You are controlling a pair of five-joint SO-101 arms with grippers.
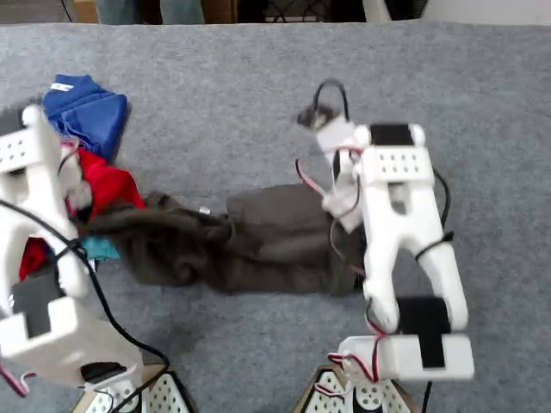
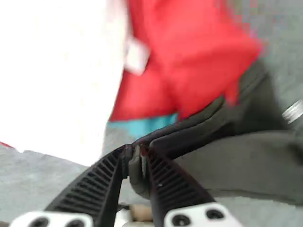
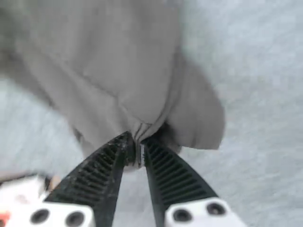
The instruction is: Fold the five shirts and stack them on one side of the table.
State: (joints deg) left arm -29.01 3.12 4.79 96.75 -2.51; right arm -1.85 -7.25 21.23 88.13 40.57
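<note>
While both grippers grip the dark shirt [image 1: 258, 241], I judge the step in hand to be folding that one garment. It lies bunched across the middle of the table [image 1: 215, 77], its long axis running from 9 to 3 o'clock. My left gripper [image 2: 135, 152] is clamped on a rolled edge at the shirt's 9 o'clock end. My right gripper [image 3: 136, 143] is pinched tight on a pleat of cloth at the 3 o'clock end.

Toward 10 o'clock from the dark shirt sits the blue shirt [image 1: 84, 110] in a compact bundle. Between the two lies the red shirt [image 1: 110, 185], crumpled and touching the dark one. A teal scrap [image 1: 101, 249] shows just beside the left arm. I take that 9 to 10 o'clock side as the stacking side, where the blue shirt looks neatly folded but other clothes lie heaped beside it, so I reckon the task is far from done.

Next, I think the cloth needs laying on the table so my right gripper can let go and take a new grip. One end then goes over the other. The left pinch sits close to the red shirt, so I would raise it cleanly before any sideways pull, or it may drag that cloth along.
</note>
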